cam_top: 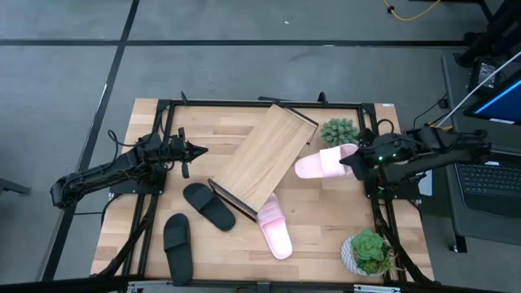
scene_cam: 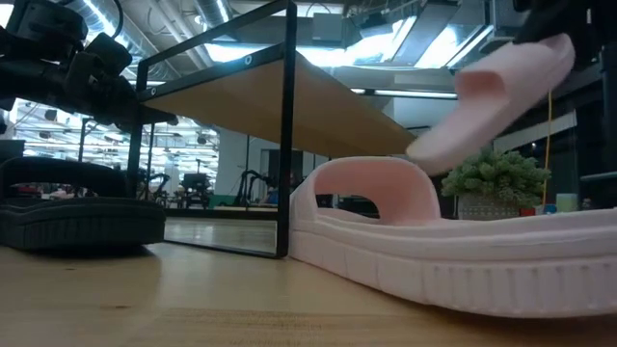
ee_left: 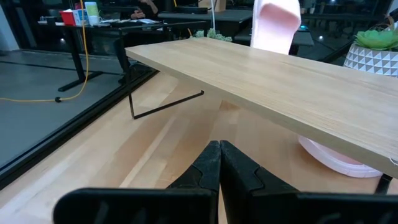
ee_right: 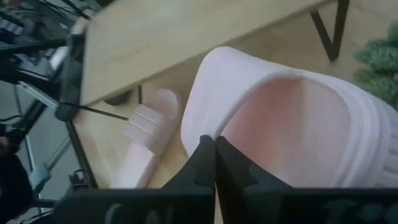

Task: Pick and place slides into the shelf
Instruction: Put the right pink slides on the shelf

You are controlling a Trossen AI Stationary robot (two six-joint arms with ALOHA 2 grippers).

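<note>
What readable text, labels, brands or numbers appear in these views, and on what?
None can be read.
The held pink slide in the right claw, the other slides, and the shelf show no print.
The laptop screen at the table's edge is too small to read.

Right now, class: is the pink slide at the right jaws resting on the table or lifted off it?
Lifted: the pink slide hangs tilted in the air, gripped by the right jaws.

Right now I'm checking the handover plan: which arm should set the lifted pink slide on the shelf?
Right. The right gripper already holds the pink slide beside the shelf; the left gripper is shut, empty.
</note>
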